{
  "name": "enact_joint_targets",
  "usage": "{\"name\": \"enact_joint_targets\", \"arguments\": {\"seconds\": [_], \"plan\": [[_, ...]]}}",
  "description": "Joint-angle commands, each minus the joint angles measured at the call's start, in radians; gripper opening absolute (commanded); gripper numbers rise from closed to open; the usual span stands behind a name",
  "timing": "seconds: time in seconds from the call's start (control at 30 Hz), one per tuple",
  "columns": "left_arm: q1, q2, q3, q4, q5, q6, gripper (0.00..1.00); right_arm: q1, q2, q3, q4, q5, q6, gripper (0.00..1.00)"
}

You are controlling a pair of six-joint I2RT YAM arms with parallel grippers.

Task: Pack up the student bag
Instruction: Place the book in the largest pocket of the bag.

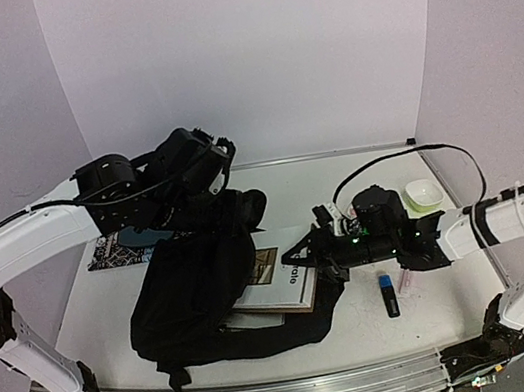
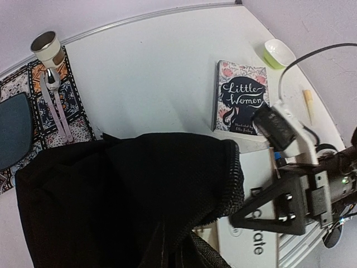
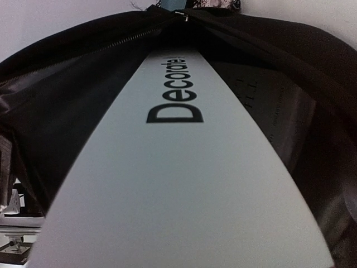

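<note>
The table (image 1: 360, 174) is white and curved pale walls stand close behind it. The student bag (image 1: 193, 294) lies left of the middle of the top view, a big black heap. One strap hangs over the near edge, at the bottom of the picture.

The left gripper (image 1: 218, 175) comes from the upper left and sits on the top part of the bag. Its jaws are closed together and pinch the black fabric. In the left wrist view the fingers are hidden, but the mesh edge of the bag stands lifted above the table.

The right gripper (image 1: 294, 251) reaches in from the right. Its jaws are half apart and clamp a white book (image 1: 279, 282) with the word "Decorate" on it. One end of this book is under the lifted edge of the bag. In the right wrist view the dark fabric goes around the far end of the book.

In the upper right of the left wrist view, a second book (image 2: 241, 106), "Little Women", lies flat beside the white one. A small green bowl (image 2: 280, 53) is further up. At the upper left, a patterned mat (image 2: 67, 106) carries a cup (image 2: 46, 47), a dark teal plate (image 2: 12, 128) and some metal cutlery (image 2: 54, 100). A dark pen-like thing with a blue part (image 1: 389, 293) lies at the lower right of the top view.
</note>
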Motion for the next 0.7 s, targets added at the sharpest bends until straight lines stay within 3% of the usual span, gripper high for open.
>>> {"name": "enact_joint_targets", "arguments": {"seconds": [0.0,0.37,0.67], "plan": [[0.002,-0.103,0.004,0.136,0.027,-0.02,0.0,0.038,0.114,0.145,0.134,-0.014,0.037,0.43],[0.001,-0.185,-0.057,0.158,0.028,-0.037,0.0,0.098,0.429,0.447,0.054,-0.017,0.094,0.46],[0.004,-0.234,-0.14,0.154,-0.03,-0.053,0.0,0.105,0.475,0.562,-0.197,0.026,-0.003,0.68]]}}
